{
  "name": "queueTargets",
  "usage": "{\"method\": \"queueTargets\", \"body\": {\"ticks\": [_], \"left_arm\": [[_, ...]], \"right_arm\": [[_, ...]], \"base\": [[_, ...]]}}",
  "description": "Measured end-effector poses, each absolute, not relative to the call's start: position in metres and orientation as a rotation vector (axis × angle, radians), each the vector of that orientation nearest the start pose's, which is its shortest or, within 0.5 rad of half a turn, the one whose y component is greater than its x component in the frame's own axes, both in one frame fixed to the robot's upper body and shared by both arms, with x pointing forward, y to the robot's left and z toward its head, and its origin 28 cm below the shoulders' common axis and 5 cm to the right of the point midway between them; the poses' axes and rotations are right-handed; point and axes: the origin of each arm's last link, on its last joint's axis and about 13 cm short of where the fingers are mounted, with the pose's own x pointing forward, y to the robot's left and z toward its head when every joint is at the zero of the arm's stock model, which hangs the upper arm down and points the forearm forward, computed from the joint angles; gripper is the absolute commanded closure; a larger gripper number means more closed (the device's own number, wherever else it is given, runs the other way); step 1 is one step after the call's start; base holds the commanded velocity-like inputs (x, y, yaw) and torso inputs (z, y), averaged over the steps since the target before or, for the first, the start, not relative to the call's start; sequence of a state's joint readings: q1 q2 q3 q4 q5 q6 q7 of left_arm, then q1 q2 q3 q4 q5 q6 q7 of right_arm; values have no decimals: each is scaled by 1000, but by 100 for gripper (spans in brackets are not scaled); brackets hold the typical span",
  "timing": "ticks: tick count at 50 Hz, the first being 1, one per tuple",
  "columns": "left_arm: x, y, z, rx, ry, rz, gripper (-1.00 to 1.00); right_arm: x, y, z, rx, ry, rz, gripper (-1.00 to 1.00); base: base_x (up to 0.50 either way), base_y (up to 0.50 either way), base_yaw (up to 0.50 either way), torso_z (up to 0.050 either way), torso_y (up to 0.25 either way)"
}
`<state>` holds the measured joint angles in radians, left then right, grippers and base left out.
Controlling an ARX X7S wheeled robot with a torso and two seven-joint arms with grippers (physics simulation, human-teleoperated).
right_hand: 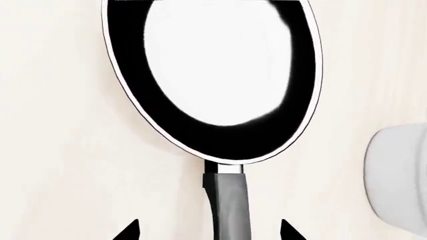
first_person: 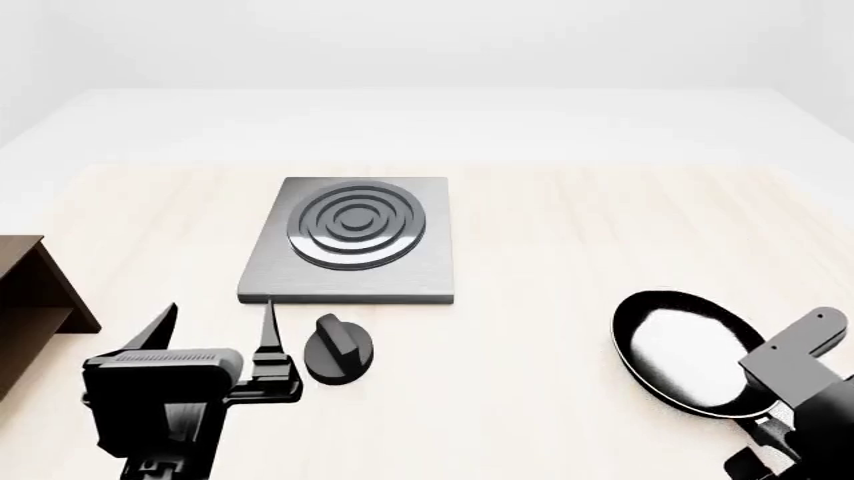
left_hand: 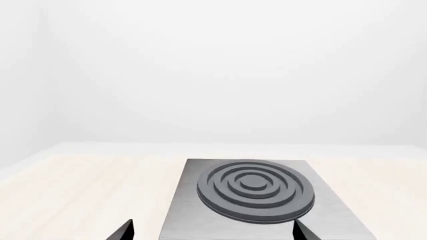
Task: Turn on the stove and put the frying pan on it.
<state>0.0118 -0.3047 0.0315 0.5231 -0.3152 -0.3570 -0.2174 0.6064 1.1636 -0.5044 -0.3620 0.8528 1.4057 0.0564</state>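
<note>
Head view, left gripper spread beside knob

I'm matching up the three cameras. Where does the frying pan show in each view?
Head view: the frying pan lies at lower right, on the table, right of the stove.
Left wrist view: not in it; only the stove shows.
Right wrist view: fills the upper middle, handle running down.
Shared landmark: the pale wooden table.
</note>
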Motion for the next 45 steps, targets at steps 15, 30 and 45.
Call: {"method": "queueTargets", "body": {"ticks": [15, 30, 45], "left_arm": [[198, 240, 99, 4, -119, 32, -100], [199, 239, 98, 9, -115, 35, -100], [200, 238, 98, 17, -113, 35, -100]], "right_arm": [[196, -281, 165, -700, 1062, 51, -100], [200, -286, 151, -708, 1080, 27, -100], [208, -289, 134, -703, 1071, 7, -100]], "base": [[0, 0, 0, 0, 0], [0, 0, 0, 0, 0], [0, 0, 0, 0, 0]]}}
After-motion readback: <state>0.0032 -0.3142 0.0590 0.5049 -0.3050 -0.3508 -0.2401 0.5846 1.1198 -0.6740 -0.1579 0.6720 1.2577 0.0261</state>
